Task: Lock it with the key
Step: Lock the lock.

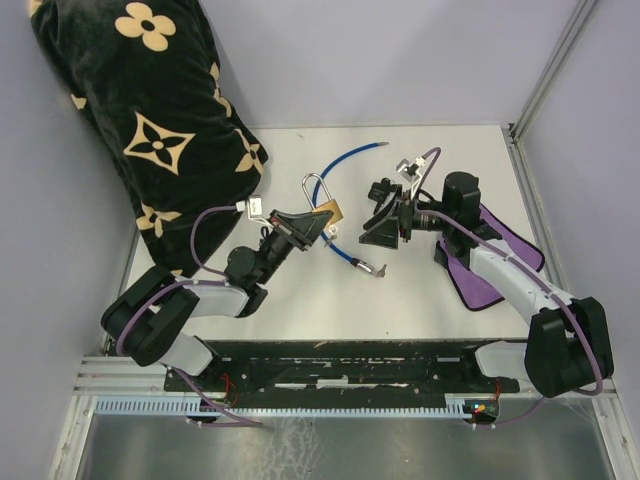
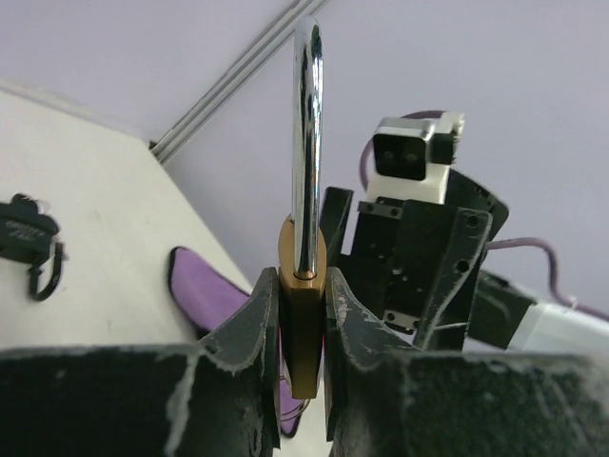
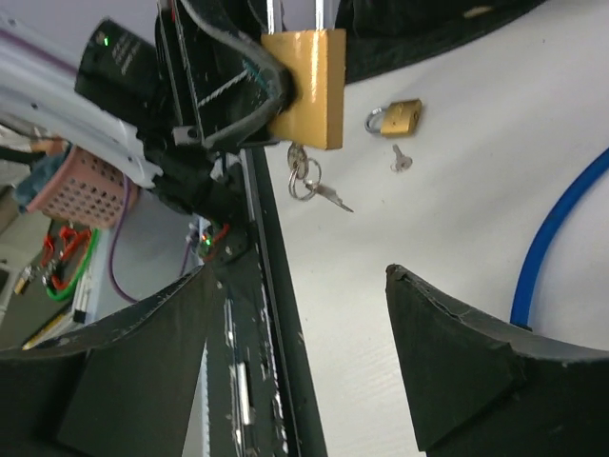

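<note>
My left gripper [image 1: 312,228] pinches the brass padlock [image 2: 304,333] by its body at frame centre, shackle up. My right gripper [image 3: 300,276] stands spread and empty. The keys [image 3: 309,181] hang beneath the padlock, upper centre. Judged step: approach. The next move calls for pinching the inserted key squarely and turning it.

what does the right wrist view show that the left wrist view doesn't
Only the right wrist: a key bunch hanging under the brass padlock, a small padlock and a loose key on the table, and the blue cable. Only the left wrist: the full arch of the shackle and the purple cloth. Both: the brass padlock clamped in the left claw.
</note>
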